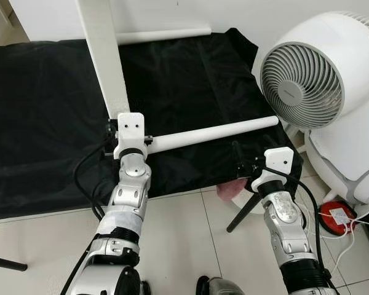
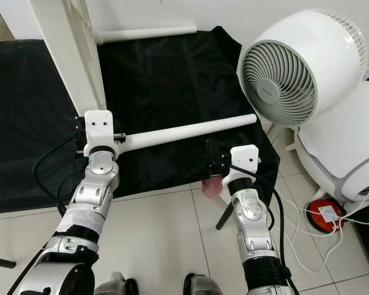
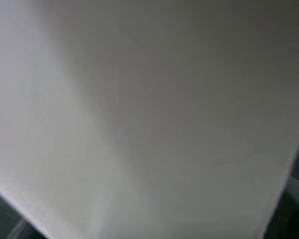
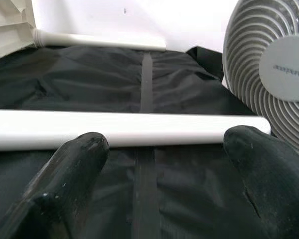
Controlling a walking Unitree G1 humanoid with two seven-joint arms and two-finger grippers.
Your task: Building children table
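A white tabletop board (image 1: 103,55) stands on edge over a black cloth (image 1: 43,110). One white round leg (image 1: 215,132) sticks out sideways from its lower end, and a second leg (image 1: 163,35) juts out at the far end. My left gripper (image 1: 120,128) is pressed against the board where the near leg joins it, its fingers hidden behind the wrist mount. In the left wrist view there is a blurred white surface (image 3: 139,114) very close up. My right gripper (image 1: 243,161) hovers open just short of the near leg (image 4: 129,128), whose free end lies just past its right finger.
A large white fan (image 1: 307,74) stands close on the right, next to the leg's free end. Below it are a white appliance (image 1: 350,153), a red device (image 1: 335,216) and cables on the tiled floor. A pink item (image 1: 230,189) and a black support leg (image 1: 243,212) sit under the cloth's front edge.
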